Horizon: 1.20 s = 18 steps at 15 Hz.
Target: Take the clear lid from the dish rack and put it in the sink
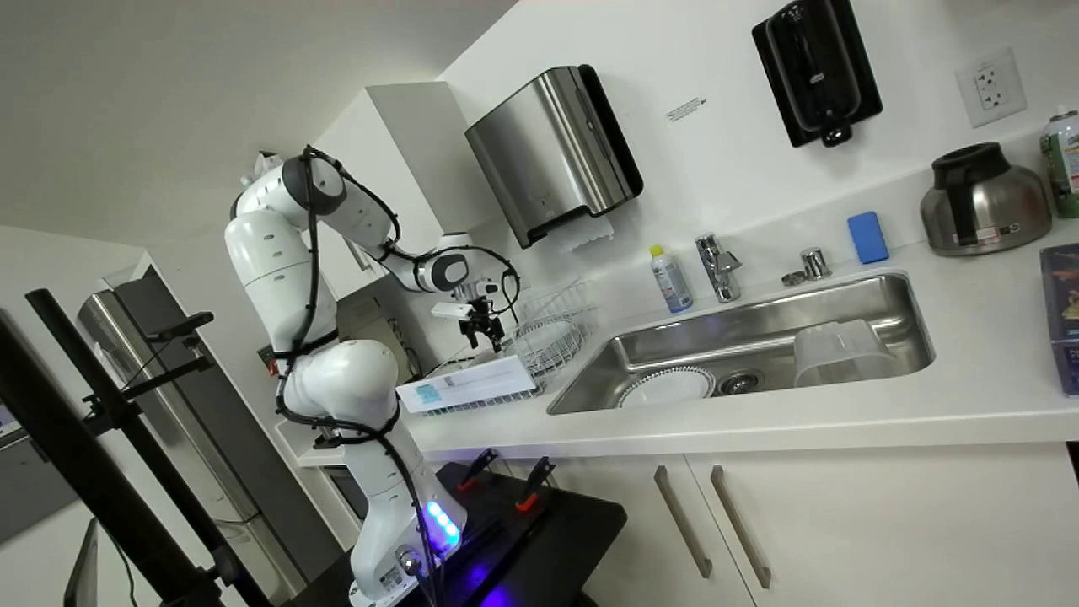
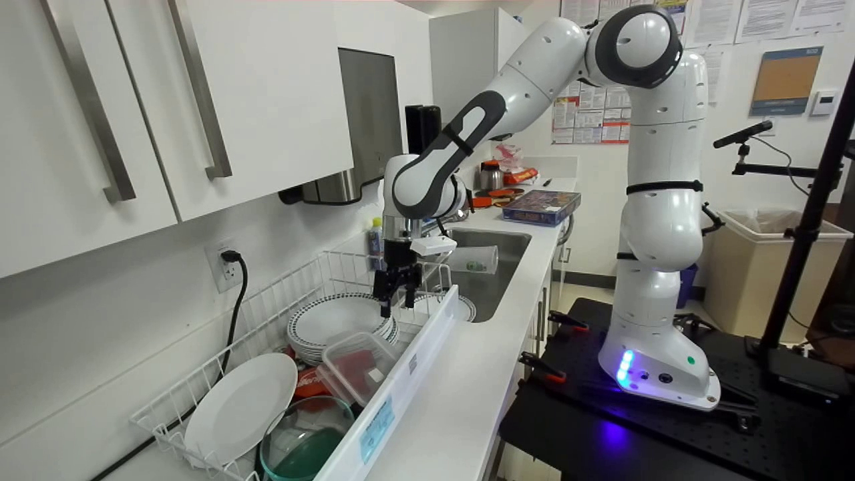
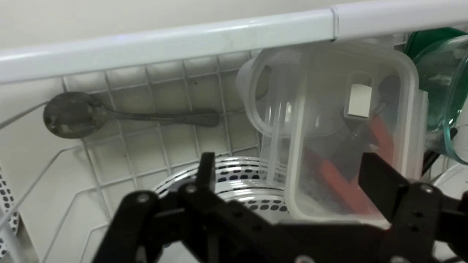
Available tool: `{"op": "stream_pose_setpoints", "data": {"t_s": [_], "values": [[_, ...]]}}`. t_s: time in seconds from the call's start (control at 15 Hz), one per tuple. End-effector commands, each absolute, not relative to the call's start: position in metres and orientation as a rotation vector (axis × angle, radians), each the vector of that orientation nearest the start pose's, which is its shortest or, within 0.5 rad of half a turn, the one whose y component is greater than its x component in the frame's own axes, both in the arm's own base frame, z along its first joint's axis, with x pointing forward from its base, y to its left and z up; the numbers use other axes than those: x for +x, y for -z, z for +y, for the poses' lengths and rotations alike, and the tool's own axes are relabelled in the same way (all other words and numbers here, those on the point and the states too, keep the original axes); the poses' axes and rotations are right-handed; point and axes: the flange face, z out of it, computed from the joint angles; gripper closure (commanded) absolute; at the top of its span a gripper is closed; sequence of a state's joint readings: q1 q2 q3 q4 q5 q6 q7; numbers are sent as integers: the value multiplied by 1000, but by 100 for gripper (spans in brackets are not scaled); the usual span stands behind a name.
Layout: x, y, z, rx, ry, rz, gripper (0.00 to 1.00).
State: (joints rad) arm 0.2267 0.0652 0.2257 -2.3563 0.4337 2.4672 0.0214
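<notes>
The wide-spread tool (image 3: pixel 287 171) hangs in free air above the dish rack (image 3: pixel 133 178), the clear lid (image 3: pixel 343 142) near its white edge (image 3: pixel 204 41).

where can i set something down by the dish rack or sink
Counter is bare between the dish rack's white panel and the front edge, and between the sink and the dark box. In the rack, grid shows bare beside the spoon. It's crowded where plates, clear plasticware and a clear bowl bunch up.

In an exterior view, the lid (image 2: pixel 364 364) lies lower centre in the dish rack (image 2: pixel 274 317), before stacked plates (image 2: pixel 337 321), the sink (image 2: pixel 513 248) behind.
</notes>
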Motion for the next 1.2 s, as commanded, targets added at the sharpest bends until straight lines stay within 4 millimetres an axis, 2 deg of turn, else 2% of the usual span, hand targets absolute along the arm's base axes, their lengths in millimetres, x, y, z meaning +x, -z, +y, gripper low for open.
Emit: {"op": "stream_pose_setpoints", "data": {"t_s": [0.0,0.73,1.13], "values": [[477,-295,228,-2816,-31,-208,0],[493,-249,270,-2779,-74,-340,0],[497,-235,278,-2818,-48,-382,0]]}}
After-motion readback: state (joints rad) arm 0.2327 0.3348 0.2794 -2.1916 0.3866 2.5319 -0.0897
